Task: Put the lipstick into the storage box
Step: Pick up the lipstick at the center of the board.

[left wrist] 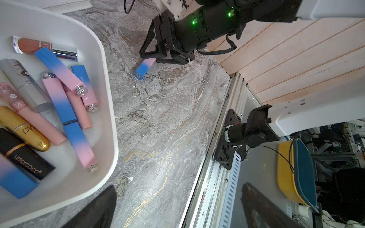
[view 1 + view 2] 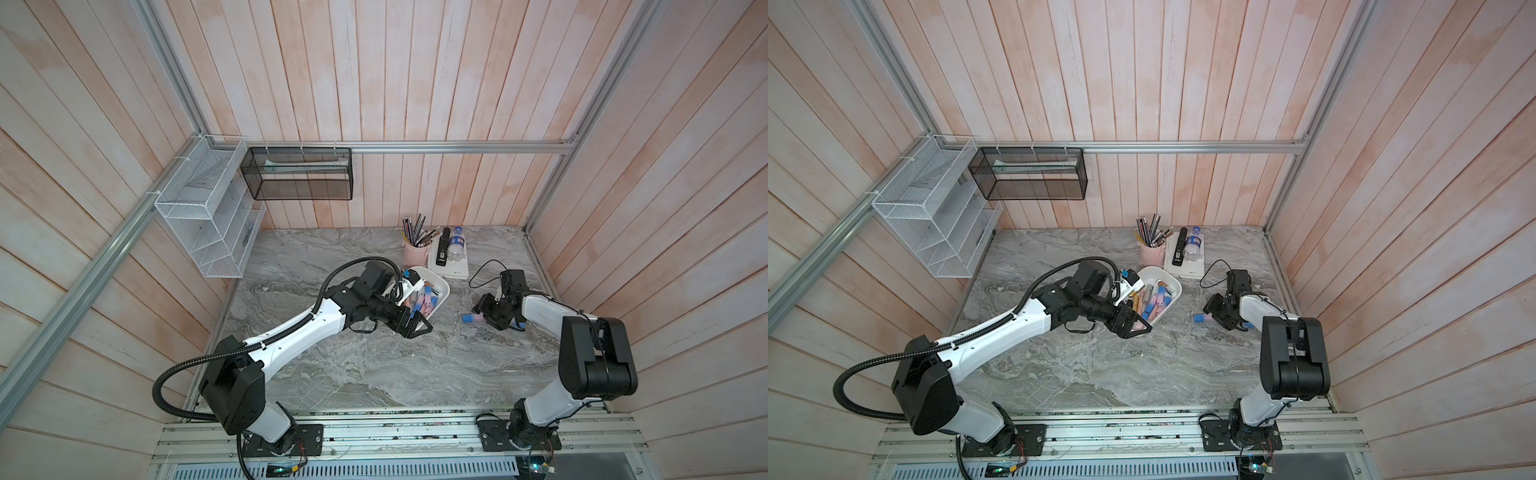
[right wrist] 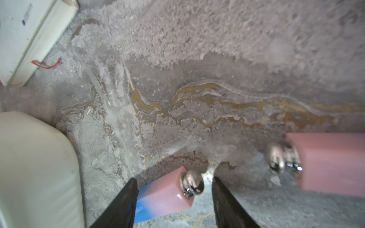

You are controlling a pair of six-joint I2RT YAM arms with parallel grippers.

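Observation:
A pink-to-blue lipstick [image 2: 471,318] [image 1: 143,67] lies on the marble table, right of the storage box. My right gripper [image 2: 484,316] [image 3: 174,178] is down over it and open. The lipstick [image 3: 167,193] lies slantwise between the fingers, its blue end against one finger, with a gap between its silver knob and the other. The storage box [image 2: 443,283] [image 1: 110,118], a shallow white tub, holds several lipsticks. My left gripper [image 2: 415,326] [image 1: 177,213] hangs wide open and empty at the box's near end.
A second pink-blue lipstick [image 3: 331,163] lies just right of the right gripper. Behind the box are a pink pen cup [image 2: 415,249] and a white book [image 2: 453,270] carrying a stapler and a bottle. Wire-mesh baskets [image 2: 299,174] hang on the back-left walls.

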